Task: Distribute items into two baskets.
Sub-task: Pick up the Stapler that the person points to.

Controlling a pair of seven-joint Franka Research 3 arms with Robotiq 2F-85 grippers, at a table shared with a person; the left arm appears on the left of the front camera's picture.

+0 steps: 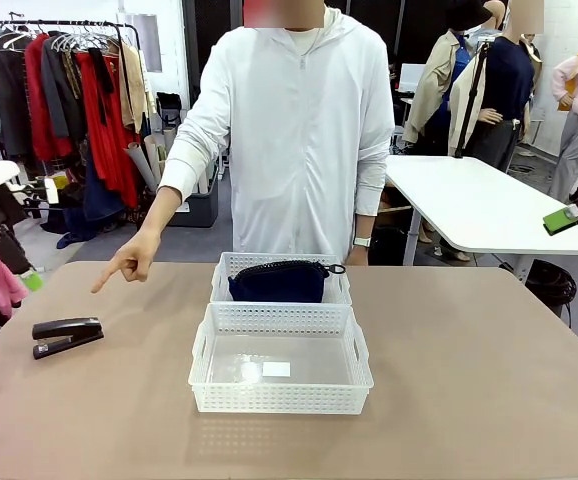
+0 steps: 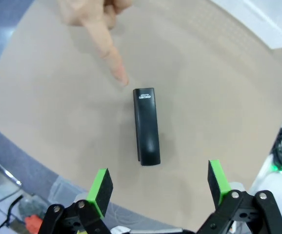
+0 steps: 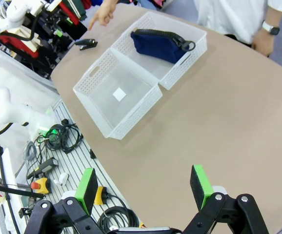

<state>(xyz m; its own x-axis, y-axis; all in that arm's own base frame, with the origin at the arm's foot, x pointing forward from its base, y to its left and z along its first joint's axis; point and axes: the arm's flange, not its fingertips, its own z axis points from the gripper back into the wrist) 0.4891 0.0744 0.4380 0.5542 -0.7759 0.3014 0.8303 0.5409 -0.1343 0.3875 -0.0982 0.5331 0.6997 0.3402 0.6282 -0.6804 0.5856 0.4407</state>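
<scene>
lying near table (image 2: pixel 219 97) edge, stapler (image 2: pixel 147 127), left hand (image 2: pixel 158 187) spread wide above it

Just ahead of the left gripper (image 2: pixel 158 187), the stapler (image 2: pixel 147 127) is black plastic, smooth with a dull sheen. The table (image 2: pixel 219 97) beneath is matt, smooth, tan. The pads (image 2: pixel 101 191) are matt green. Far ahead of the right gripper (image 3: pixel 144 187), both baskets (image 3: pixel 136 113) are white lattice plastic, faintly glossy. The nearer one bears a paper-like label (image 3: pixel 119 94). The pouch (image 3: pixel 158 45) is soft, matt navy cloth.
</scene>
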